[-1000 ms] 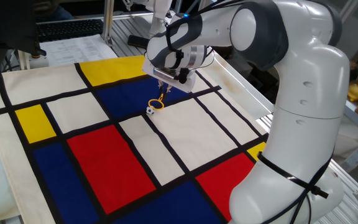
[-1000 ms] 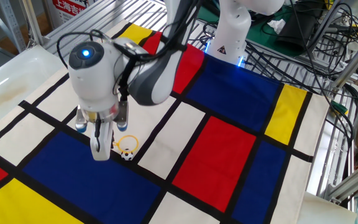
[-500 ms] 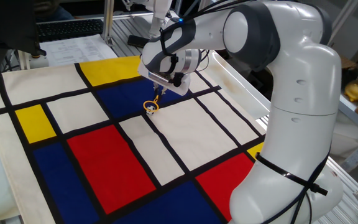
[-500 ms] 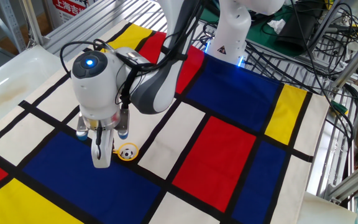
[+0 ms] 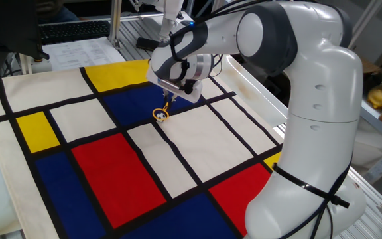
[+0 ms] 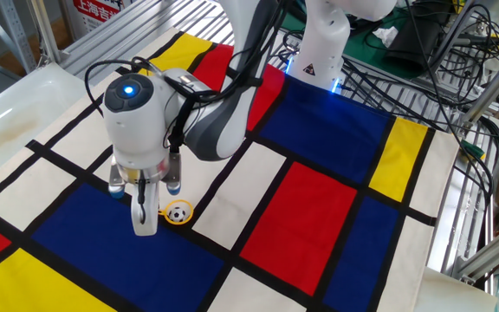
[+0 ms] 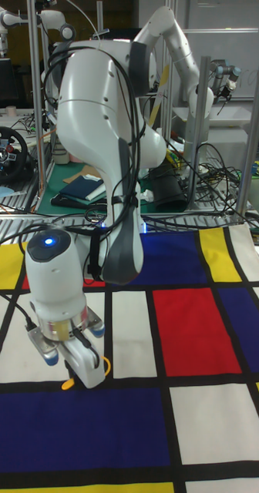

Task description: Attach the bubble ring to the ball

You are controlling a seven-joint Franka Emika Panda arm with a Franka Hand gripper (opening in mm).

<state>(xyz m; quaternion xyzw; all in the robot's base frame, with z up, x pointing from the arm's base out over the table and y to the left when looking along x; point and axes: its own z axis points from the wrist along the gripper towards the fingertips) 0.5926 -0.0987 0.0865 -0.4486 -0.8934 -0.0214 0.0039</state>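
The ball (image 6: 177,211), tiny, white with black patches, rests on a black stripe of the chequered cloth (image 6: 319,191), between a blue and a white square. The orange bubble ring (image 6: 187,209) has its loop lying around the ball. In one fixed view the ball (image 5: 159,115) sits inside the loop, and the bubble ring (image 5: 166,105) runs its handle up into my gripper (image 5: 172,97). My gripper (image 6: 148,222) stands just beside the ball, pointing down, shut on the handle. In the tall fixed view the gripper (image 7: 85,375) hides the ball; only orange bits of the bubble ring (image 7: 106,368) show.
My own arm arches over the cloth from its base (image 6: 319,52) at the far edge. Cables (image 6: 423,52) lie on the green mat behind it. A white tray (image 6: 7,113) borders the cloth's left side. A keyboard (image 5: 71,30) sits beyond the table.
One second ago the loop lay beside the ball. My gripper shifted slightly and brought the loop over the ball; it now encircles the ball. Almost nothing moved in the last half second.
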